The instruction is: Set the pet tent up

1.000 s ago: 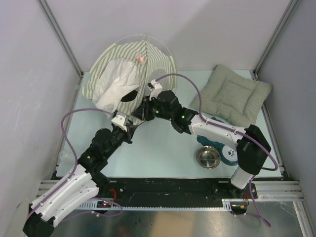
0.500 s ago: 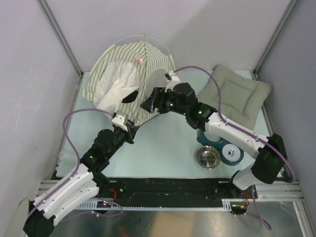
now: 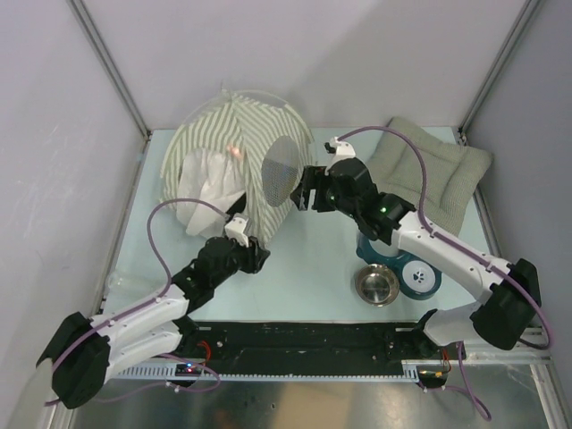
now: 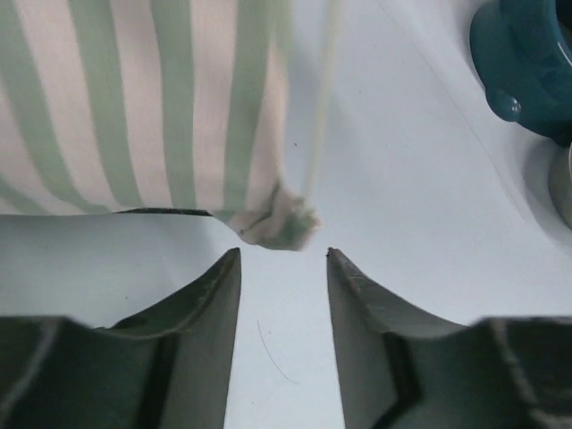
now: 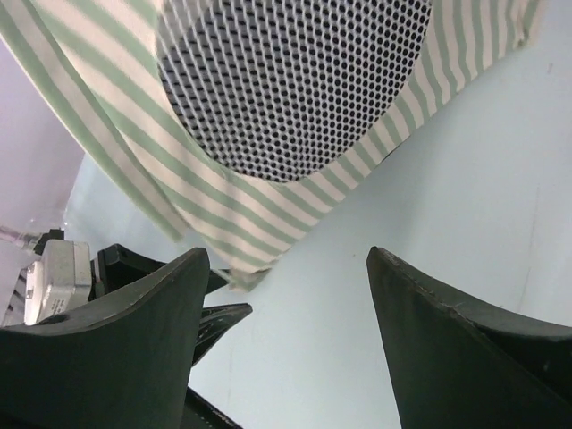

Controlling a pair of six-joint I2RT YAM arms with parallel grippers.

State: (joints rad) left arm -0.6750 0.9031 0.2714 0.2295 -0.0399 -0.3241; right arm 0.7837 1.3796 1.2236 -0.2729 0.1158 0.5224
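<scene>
From above I see a pale blue table with the pet tent standing domed at its far left corner, olive and white stripes running down it, a round grey mesh window facing right and a sheer white flap hanging at its front. A quilted grey-green cushion lies at the far right. My right gripper is spread wide, holding nothing, just beside the mesh. My left gripper is also released, the tent's lower corner just ahead of its tips. A steel bowl and a teal bowl sit near right.
</scene>
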